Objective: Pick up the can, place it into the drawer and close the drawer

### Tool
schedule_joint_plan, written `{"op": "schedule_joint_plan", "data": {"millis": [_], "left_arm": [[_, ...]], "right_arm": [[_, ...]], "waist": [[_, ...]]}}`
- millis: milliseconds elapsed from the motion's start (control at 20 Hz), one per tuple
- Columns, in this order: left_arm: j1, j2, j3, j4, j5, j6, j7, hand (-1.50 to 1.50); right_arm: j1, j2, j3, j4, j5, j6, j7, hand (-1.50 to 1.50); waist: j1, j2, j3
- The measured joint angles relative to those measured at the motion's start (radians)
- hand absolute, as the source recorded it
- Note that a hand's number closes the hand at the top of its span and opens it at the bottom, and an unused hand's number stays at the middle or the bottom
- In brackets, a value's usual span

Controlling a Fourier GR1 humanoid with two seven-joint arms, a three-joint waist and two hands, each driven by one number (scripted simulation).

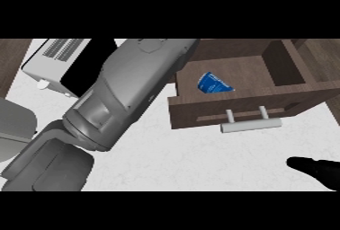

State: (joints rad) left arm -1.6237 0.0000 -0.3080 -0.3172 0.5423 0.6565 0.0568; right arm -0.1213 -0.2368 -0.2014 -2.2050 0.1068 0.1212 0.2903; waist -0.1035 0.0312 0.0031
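Observation:
A blue can (214, 84) lies tilted inside the open brown wooden drawer (199, 110), near its left side. The drawer's front carries a pale bar handle (251, 126). My left forearm (126, 94) crosses the view from the lower left up to the drawer's back left corner; it fills much of the left half, and its hand is out of sight past the top edge. My right hand (317, 170) rests open at the lower right edge, below and right of the handle, touching nothing.
A white appliance with a dark door (63, 60) stands at the upper left, partly behind my left forearm. A grey round-cornered body (15, 123) sits at the left edge. White counter (199, 157) stretches in front of the drawer.

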Motion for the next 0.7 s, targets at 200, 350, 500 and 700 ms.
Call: {"op": "schedule_joint_plan", "data": {"millis": [200, 350, 500, 700], "left_arm": [[-0.011, 0.000, 0.011, 0.002, 0.035, 0.010, -0.018, -1.50], [0.000, 0.000, 0.014, 0.001, 0.052, 0.000, -0.039, -1.50], [-0.018, 0.000, 0.019, 0.008, 0.061, 0.002, -0.042, -1.50], [-0.012, 0.000, 0.012, 0.021, 0.059, -0.003, -0.066, -1.50]], "right_arm": [[-0.047, -0.044, 0.040, 0.051, 0.102, 0.010, -0.037, -1.50], [-0.076, -0.071, 0.086, 0.100, 0.209, 0.005, -0.062, -1.50], [-0.105, -0.079, 0.147, 0.163, 0.323, -0.017, -0.091, -1.50], [-0.167, -0.082, 0.214, 0.286, 0.451, -0.053, -0.129, -1.50]], "waist": [[0.006, 0.002, 0.000], [0.026, 0.000, -0.001], [0.042, -0.003, -0.001], [0.060, -0.005, -0.001]]}}
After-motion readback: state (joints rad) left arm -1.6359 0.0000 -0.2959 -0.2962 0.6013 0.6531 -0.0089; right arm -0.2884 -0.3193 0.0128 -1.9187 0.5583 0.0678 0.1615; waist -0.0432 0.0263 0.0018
